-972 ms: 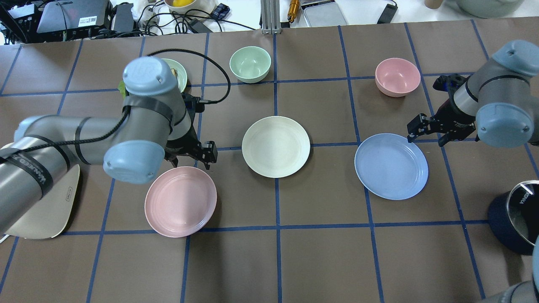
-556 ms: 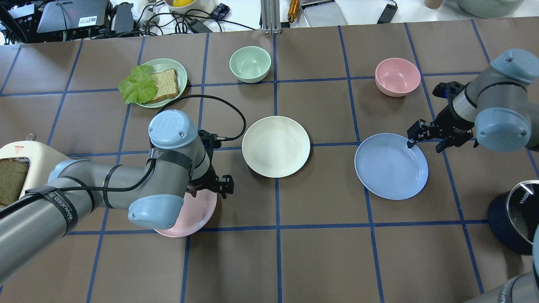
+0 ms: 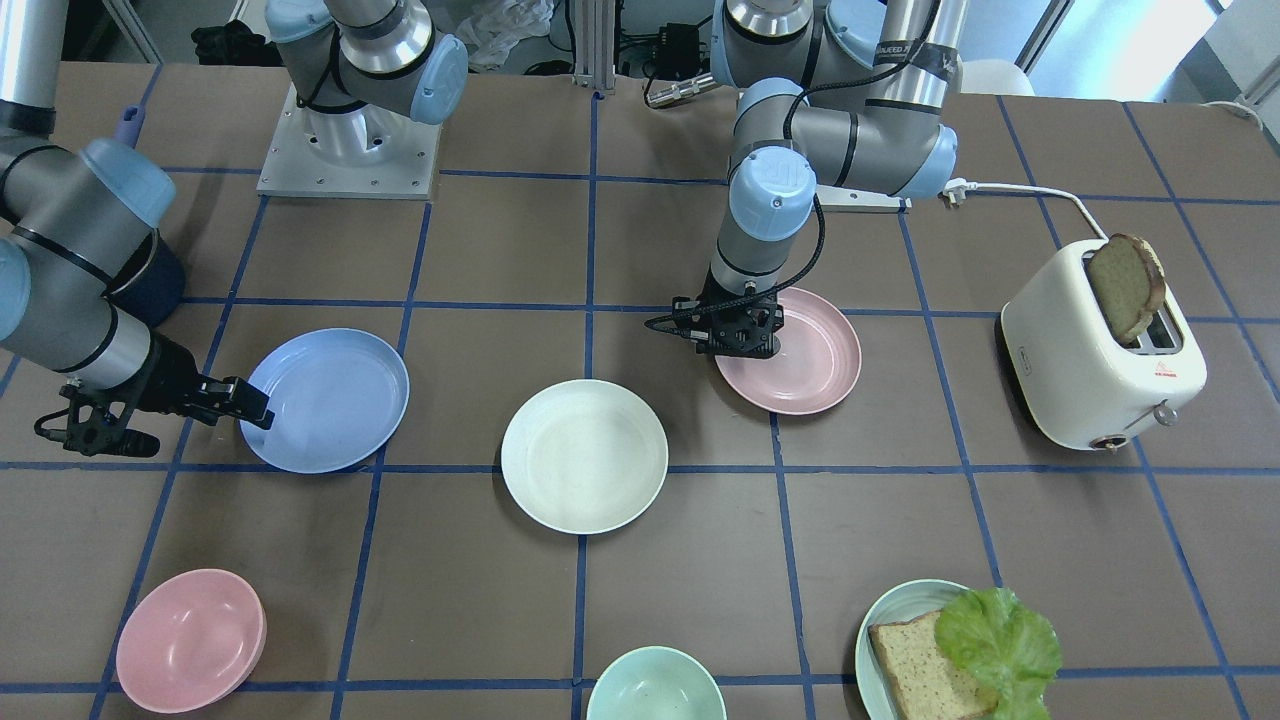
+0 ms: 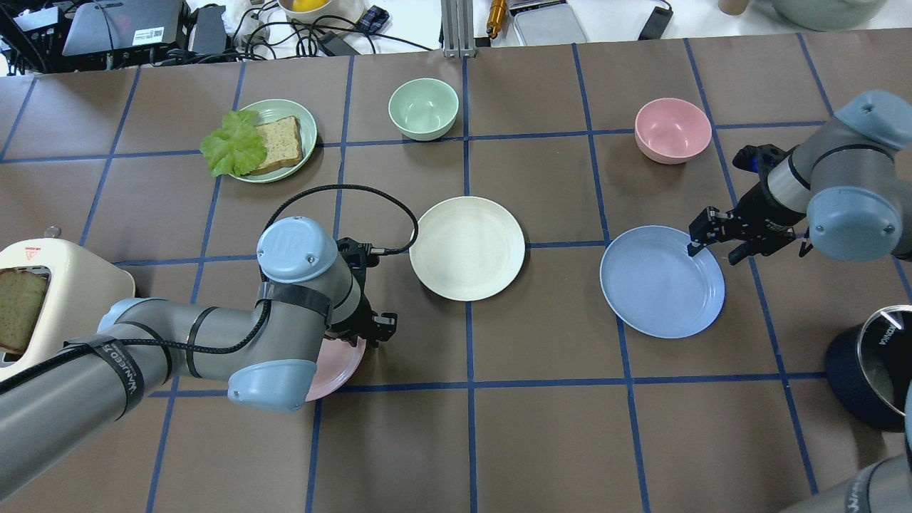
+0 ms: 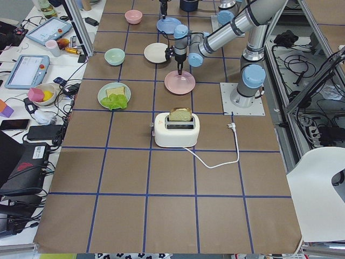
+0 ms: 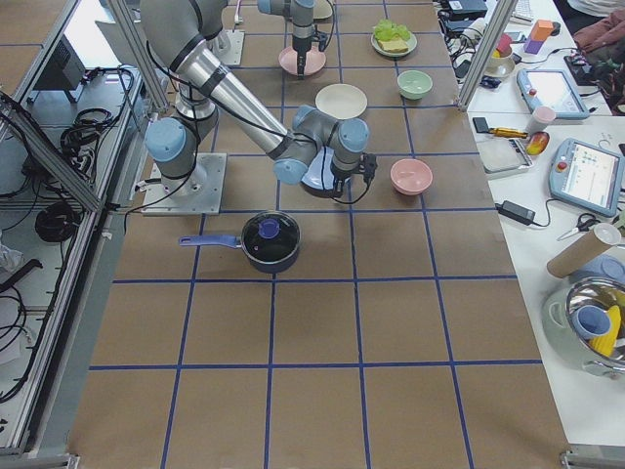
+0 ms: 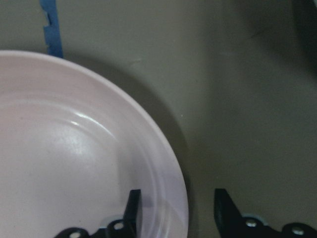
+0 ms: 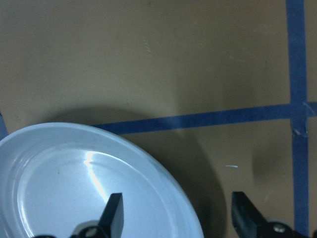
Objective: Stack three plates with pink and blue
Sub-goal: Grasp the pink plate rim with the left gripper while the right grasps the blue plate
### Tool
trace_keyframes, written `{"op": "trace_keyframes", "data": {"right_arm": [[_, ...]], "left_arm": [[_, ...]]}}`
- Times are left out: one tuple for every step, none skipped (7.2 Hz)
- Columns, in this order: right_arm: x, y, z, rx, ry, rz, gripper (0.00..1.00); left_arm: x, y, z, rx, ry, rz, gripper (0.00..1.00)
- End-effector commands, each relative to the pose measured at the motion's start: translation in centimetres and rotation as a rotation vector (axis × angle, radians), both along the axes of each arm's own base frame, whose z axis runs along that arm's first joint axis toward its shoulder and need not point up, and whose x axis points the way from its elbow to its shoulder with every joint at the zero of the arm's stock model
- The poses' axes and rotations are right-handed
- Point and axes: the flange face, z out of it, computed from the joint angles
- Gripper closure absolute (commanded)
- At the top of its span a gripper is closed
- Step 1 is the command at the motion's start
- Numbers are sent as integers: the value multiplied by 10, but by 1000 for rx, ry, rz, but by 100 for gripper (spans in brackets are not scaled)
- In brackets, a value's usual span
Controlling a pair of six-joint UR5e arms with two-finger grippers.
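Separately sit round, matte pink plate (image 3: 808,362), cream plate (image 3: 584,455), blue plate (image 3: 332,397).

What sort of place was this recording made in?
Probably a robotics lab, not a kitchen: an arm's base plate is bolted to a table gridded with blue tape, and beside it lie drawing boards and cables.

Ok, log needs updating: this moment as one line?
left gripper: open astride pink plate rim | right gripper: open astride blue plate rim | white plate: free | stack: none
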Motion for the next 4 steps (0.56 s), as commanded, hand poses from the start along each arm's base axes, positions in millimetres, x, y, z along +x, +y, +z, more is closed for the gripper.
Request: {"op": "trace_keyframes", "data": {"right_arm": [[2,3,-9,12,-13,-2,23],[1,5,-11,14,-12,-2,28],[1,5,-11,17,-12,0,39],[1,6,-11,22,-12,2,56]], "left_arm": [[-2,-12,11,-31,5,14,100],[-6,-34,31,-68,10,17,100],[-16,-56,57,-88,25,82,100],[-32,-78,89,-95,33,130,100]]}}
